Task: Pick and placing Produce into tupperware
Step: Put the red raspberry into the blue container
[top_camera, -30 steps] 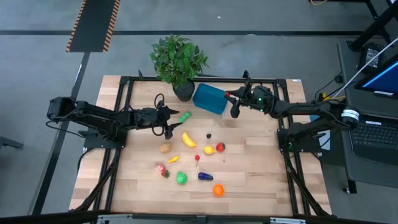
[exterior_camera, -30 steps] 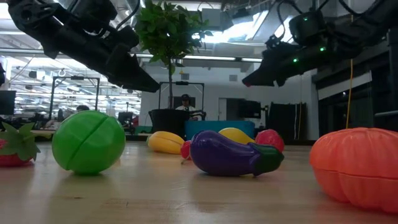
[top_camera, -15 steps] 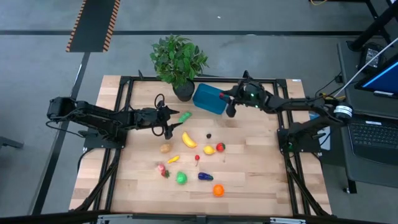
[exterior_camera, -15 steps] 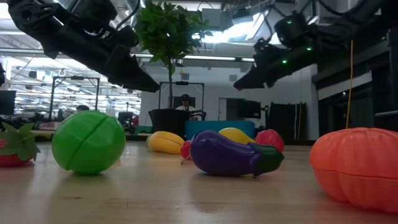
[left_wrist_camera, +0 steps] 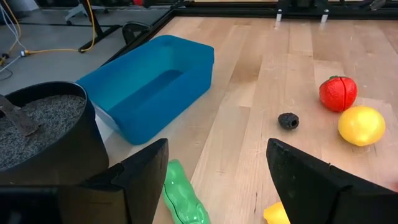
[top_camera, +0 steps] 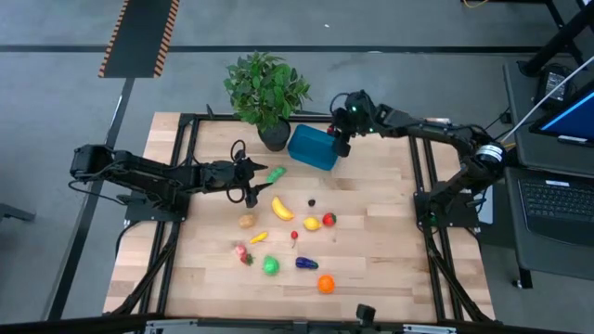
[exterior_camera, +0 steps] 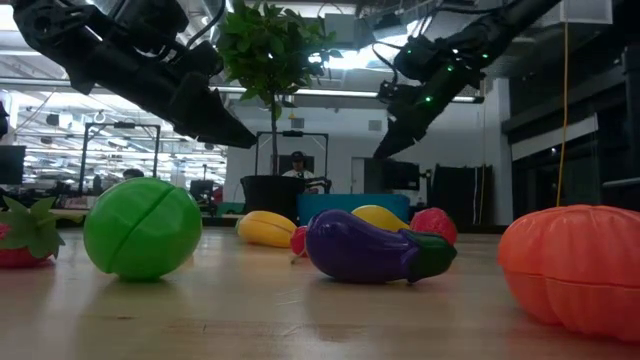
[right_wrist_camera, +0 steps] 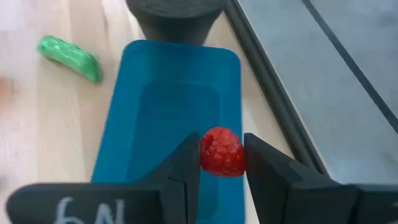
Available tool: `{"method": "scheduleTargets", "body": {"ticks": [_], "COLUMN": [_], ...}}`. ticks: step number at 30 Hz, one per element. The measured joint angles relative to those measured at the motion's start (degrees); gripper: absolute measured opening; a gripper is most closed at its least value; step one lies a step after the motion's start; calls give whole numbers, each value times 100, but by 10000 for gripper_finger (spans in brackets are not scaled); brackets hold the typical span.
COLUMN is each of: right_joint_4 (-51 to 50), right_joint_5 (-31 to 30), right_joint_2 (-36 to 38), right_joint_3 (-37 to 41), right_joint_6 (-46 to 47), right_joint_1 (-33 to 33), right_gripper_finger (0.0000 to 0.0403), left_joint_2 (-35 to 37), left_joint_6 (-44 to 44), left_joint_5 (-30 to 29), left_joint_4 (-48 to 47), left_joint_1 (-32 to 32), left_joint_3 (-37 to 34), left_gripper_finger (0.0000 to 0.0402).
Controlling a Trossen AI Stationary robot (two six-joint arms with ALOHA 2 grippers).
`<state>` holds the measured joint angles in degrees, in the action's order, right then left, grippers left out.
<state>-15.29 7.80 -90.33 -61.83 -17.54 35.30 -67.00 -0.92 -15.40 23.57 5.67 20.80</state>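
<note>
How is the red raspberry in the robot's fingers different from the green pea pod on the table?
The bumpy red toy raspberry is round; the smooth green toy pea pod is long and curved. The raspberry is pinched in the right gripper above the teal-blue plastic container; the pea pod lies loose on the wooden table beside that container. Both are small toy produce, far smaller than the container.

Teal tupperware [top_camera: 312, 147] sits empty, angled, at the far side beside the plant pot. A red raspberry [right_wrist_camera: 222, 151] is pinched above it in the right end effector [right_wrist_camera: 222, 163]. Green pod [top_camera: 276, 173], banana [top_camera: 281, 209], lemon [top_camera: 312, 223], eggplant [top_camera: 305, 263] and orange piece [top_camera: 326, 284] lie scattered nearer.
</note>
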Motion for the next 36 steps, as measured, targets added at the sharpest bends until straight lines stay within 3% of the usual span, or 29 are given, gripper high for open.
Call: {"method": "scheduleTargets", "body": {"ticks": [8, 17, 25, 36], "right_joint_4": [-1265, -2181, -2234, -2179], "right_joint_5": [446, 488, 550, 546], "right_joint_2": [-305, -414, -464, -1258], "right_joint_3": [-912, -1339, -1409, -1409], "right_joint_6": [-279, -735, -842, -827], "right_joint_1": [174, 205, 211, 209], "right_gripper_finger": [106, 105, 105, 105], "left_joint_2": [0, 0, 0, 0], "left_joint_6": [1, 3, 3, 3], "left_joint_5": [0, 0, 0, 0], "left_joint_4": [-13, -13, -13, -12], "left_joint_1": [0, 0, 0, 0], "left_joint_3": [0, 0, 0, 0], "left_gripper_finger": [265, 265, 265, 265]}}
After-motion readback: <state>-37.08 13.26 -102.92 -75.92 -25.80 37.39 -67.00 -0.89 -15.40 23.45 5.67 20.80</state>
